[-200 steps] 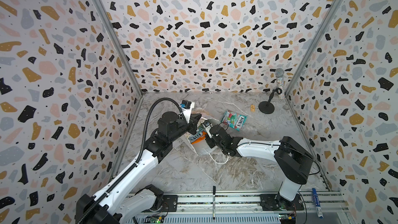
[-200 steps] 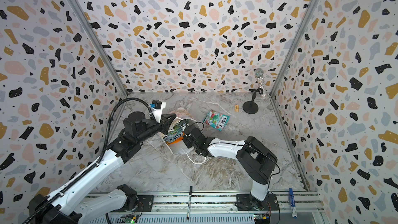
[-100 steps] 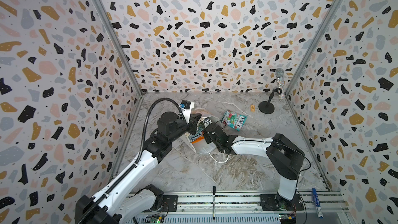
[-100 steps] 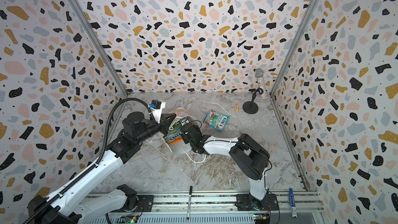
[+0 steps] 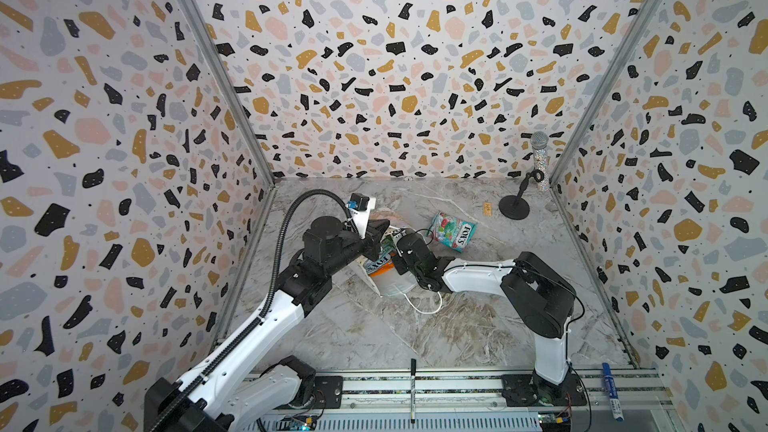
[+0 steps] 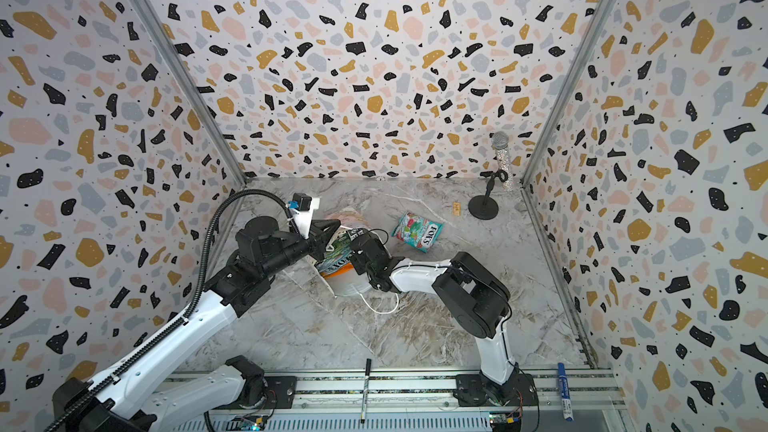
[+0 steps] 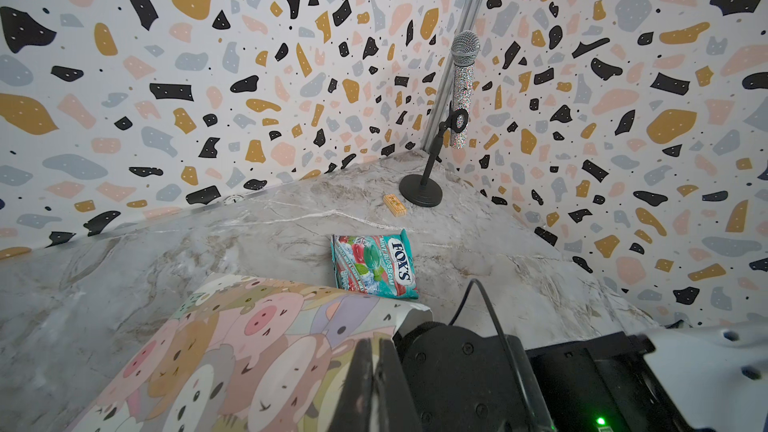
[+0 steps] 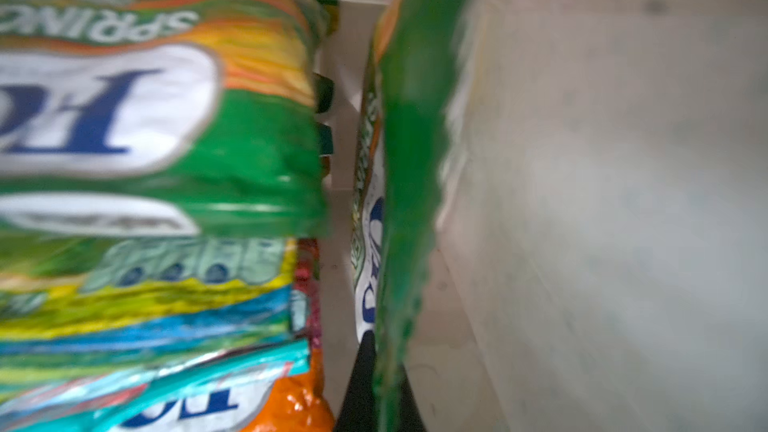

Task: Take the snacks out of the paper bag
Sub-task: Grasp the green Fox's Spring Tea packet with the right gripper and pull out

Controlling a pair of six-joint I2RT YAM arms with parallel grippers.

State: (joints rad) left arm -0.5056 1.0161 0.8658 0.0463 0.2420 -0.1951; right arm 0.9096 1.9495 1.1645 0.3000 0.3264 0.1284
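Note:
The paper bag (image 5: 390, 284) (image 6: 348, 284) lies on its side, mouth toward the right arm, its animal-printed face (image 7: 257, 347) up. My left gripper (image 7: 376, 351) (image 5: 384, 229) is shut on the bag's upper edge at the mouth. My right gripper (image 8: 380, 353) reaches inside the bag and is shut on the edge of a green packet (image 8: 411, 160). Beside it in the bag lies a stack of snacks: green-yellow (image 8: 166, 118), teal (image 8: 166, 384) and orange (image 8: 291, 409). In both top views the right fingertips are hidden in the mouth. One teal-red packet (image 5: 453, 231) (image 6: 417, 231) (image 7: 374, 265) lies on the table behind the bag.
A toy microphone on a black stand (image 5: 515, 206) stands in the back right corner, a small tan block (image 5: 487, 209) next to it. A black pen (image 5: 413, 388) and a blue marker (image 5: 611, 388) lie on the front rail. Patterned walls enclose three sides.
My right gripper has pushed leftward into the bag's mouth and shut on the green packet. The left gripper has kept its hold on the bag's edge.

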